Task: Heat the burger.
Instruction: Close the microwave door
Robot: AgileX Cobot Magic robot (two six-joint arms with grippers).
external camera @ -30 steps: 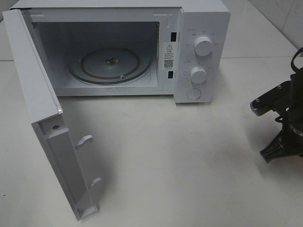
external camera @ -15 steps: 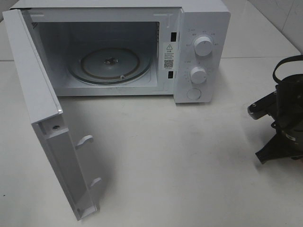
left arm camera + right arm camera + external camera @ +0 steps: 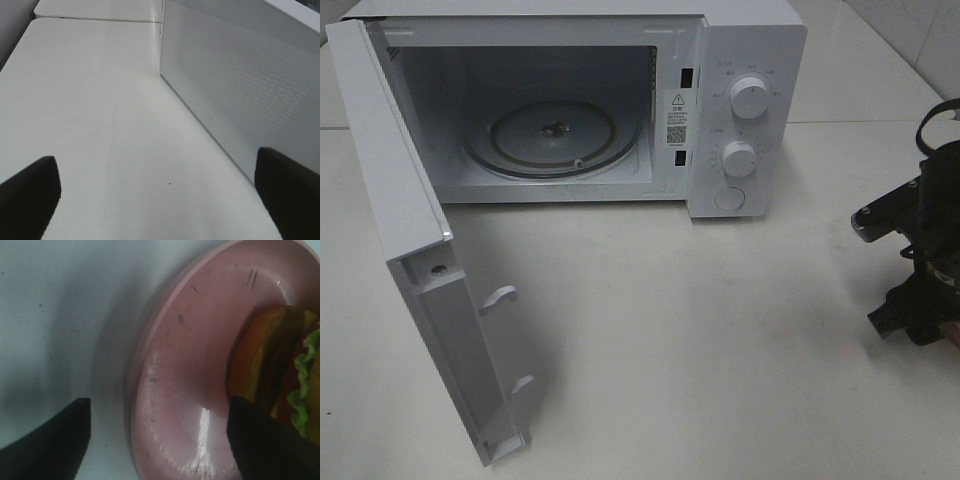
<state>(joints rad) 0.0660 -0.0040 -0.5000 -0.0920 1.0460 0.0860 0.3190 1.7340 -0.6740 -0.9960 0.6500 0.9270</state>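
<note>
Only the right wrist view shows the burger (image 3: 272, 360) on its pink plate (image 3: 185, 390) — right gripper (image 3: 157, 440) spread, straddling the rim

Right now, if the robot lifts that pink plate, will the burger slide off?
Maybe. The pink plate looks glossy, so probably slippery. The burger sits toward one side, not centred, so tilting could slide it. The raised rim might catch it.

Even, soft overhead light fills the exterior high view, crisp throughout; the open microwave door (image 3: 415, 260) drops a faint shadow toward four o'clock. The right wrist view is soft, perhaps from closeness: the pink plate (image 3: 185, 405) shows a glare streak, the burger (image 3: 272, 365) blurs. The left wrist view is bright and clear.
</note>
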